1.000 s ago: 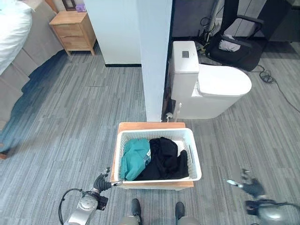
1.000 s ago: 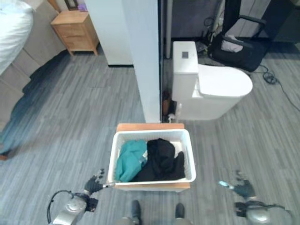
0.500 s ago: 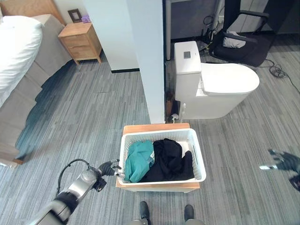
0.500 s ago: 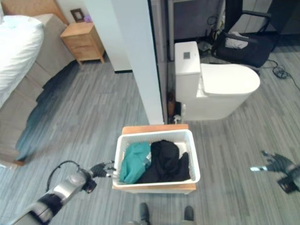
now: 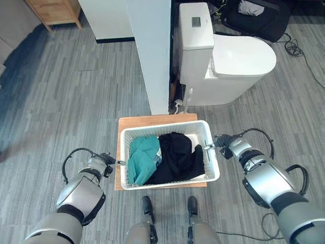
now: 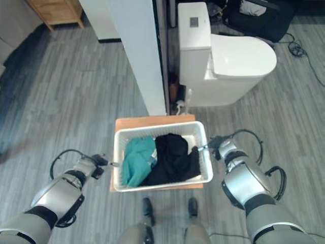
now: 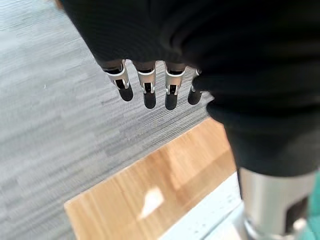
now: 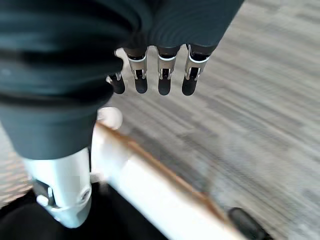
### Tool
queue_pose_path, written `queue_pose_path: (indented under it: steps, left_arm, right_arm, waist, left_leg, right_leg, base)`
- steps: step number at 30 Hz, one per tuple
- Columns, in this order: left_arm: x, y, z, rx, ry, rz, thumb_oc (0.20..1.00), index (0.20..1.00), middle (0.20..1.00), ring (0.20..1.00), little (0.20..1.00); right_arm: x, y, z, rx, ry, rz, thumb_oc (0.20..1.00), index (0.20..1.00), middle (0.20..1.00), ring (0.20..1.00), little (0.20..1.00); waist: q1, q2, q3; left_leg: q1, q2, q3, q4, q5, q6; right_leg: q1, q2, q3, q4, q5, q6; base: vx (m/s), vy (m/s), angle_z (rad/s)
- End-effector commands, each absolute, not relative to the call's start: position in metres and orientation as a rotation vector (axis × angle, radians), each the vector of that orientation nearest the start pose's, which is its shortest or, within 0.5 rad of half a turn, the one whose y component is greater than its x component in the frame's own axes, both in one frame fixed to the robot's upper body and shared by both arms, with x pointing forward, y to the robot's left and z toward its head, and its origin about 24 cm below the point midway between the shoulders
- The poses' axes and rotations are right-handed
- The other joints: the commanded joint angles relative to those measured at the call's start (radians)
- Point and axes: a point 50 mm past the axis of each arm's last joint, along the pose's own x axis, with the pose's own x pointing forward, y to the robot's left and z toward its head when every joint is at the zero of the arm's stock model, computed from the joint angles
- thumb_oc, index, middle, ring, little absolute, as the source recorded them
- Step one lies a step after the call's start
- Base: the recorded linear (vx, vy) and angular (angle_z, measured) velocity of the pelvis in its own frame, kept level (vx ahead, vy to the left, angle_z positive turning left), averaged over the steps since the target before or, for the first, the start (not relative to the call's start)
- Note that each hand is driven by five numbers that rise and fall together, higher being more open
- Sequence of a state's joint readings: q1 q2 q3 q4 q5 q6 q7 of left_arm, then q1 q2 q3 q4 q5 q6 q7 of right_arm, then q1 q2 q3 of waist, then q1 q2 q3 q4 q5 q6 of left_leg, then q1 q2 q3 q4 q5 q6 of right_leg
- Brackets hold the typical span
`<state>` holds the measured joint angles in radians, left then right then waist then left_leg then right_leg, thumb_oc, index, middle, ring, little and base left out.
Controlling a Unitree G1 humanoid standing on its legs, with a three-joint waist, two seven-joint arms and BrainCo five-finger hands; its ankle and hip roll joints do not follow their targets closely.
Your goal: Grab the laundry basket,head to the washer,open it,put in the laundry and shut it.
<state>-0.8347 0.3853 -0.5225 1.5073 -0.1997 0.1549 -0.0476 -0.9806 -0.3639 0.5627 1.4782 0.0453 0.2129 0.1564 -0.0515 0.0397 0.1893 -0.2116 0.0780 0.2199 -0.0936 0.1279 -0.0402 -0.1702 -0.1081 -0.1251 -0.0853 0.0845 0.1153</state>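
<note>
The white laundry basket (image 5: 214,163) stands on a small wooden table just in front of me. A teal garment (image 5: 141,158) and a black garment (image 5: 178,157) lie in it. My left hand (image 5: 107,159) is at the basket's left rim, open. In the left wrist view its fingers (image 7: 145,86) are straight over the floor and the table (image 7: 150,192), with the thumb over the rim (image 7: 212,222). My right hand (image 5: 222,141) is at the right rim, open. In the right wrist view its fingers (image 8: 162,76) are straight past the rim (image 8: 145,186).
A white pillar (image 5: 150,51) rises right behind the table. A white toilet (image 5: 236,61) stands beside it at the back right. A black chair (image 5: 254,15) and a wooden nightstand (image 5: 53,9) are further back. Grey plank floor lies on both sides.
The camera has tilted down. My right hand came in from far right to the basket's right rim. My left hand has stayed close at the left rim.
</note>
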Motion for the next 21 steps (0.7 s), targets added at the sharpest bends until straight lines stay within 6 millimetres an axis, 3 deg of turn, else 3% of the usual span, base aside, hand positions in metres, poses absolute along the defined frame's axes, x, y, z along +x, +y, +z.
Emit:
queue_pose_path:
  steps: [1,8,10,13,14,19,21]
  left_arm:
    - [0.328,0.278,0.005,0.587,0.866,0.179,1.000,1.000,1.000,1.000,1.000]
    - [0.323,0.279,-0.001,0.557,0.873,0.188,1.000,1.000,1.000,1.000,1.000]
    - [0.326,0.275,-0.002,0.455,0.811,0.220,1.000,1.000,1.000,1.000,1.000]
    - [0.326,0.269,-0.006,0.425,0.793,0.204,1.000,1.000,1.000,1.000,1.000]
    - [0.327,0.264,-0.008,0.405,0.781,0.197,1.000,1.000,1.000,1.000,1.000]
    - [0.328,0.255,-0.012,0.387,0.764,0.184,1.000,1.000,1.000,1.000,1.000]
    - [0.328,0.251,-0.013,0.384,0.766,0.178,1.000,1.000,1.000,1.000,1.000]
  right_arm:
    - [0.368,-0.240,0.045,-0.771,0.787,0.032,1.000,1.000,1.000,1.000,1.000]
    - [0.370,-0.222,0.041,-0.741,0.778,0.070,1.000,1.000,1.000,1.000,1.000]
    - [0.368,-0.214,0.033,-0.677,0.750,0.072,1.000,1.000,1.000,1.000,1.000]
    - [0.365,-0.215,0.026,-0.641,0.752,0.074,1.000,1.000,1.000,1.000,1.000]
    - [0.362,-0.219,0.023,-0.529,0.740,0.041,1.000,1.000,1.000,1.000,1.000]
    - [0.354,-0.233,0.015,-0.373,0.725,-0.031,1.000,1.000,1.000,1.000,1.000]
    - [0.353,-0.229,0.012,-0.314,0.706,-0.030,1.000,1.000,1.000,1.000,1.000]
  waist:
    - [-0.002,-0.016,0.018]
    - [-0.004,-0.032,0.018]
    - [-0.014,-0.039,0.021]
    - [-0.018,-0.040,0.020]
    - [-0.023,-0.040,0.019]
    - [-0.032,-0.034,0.016]
    - [-0.036,-0.031,0.012]
  left_leg:
    - [0.042,0.034,-0.017,0.006,-0.011,-0.053]
    - [0.049,0.039,-0.013,0.006,-0.015,-0.052]
    - [0.055,0.039,-0.001,0.006,-0.023,-0.049]
    - [0.056,0.039,0.007,0.006,-0.026,-0.047]
    - [0.057,0.037,0.011,0.006,-0.029,-0.046]
    - [0.060,0.032,0.020,0.006,-0.036,-0.044]
    - [0.062,0.031,0.021,0.006,-0.038,-0.043]
  right_leg:
    - [-0.023,-0.054,0.014,-0.002,0.097,0.047]
    - [-0.021,-0.047,0.029,-0.002,0.097,0.044]
    - [-0.029,-0.044,0.045,-0.002,0.099,0.047]
    - [-0.034,-0.044,0.051,-0.002,0.102,0.050]
    - [-0.037,-0.044,0.056,-0.002,0.103,0.052]
    - [-0.043,-0.047,0.065,-0.002,0.104,0.057]
    - [-0.042,-0.049,0.067,-0.002,0.103,0.058]
  base:
    - [0.02,0.011,0.03]
    - [0.01,0.008,-0.01]
    - [0.02,0.054,-0.10]
    - [0.01,0.037,-0.07]
    - [0.01,0.034,-0.06]
    - [0.03,0.042,-0.15]
    - [0.03,0.027,-0.05]
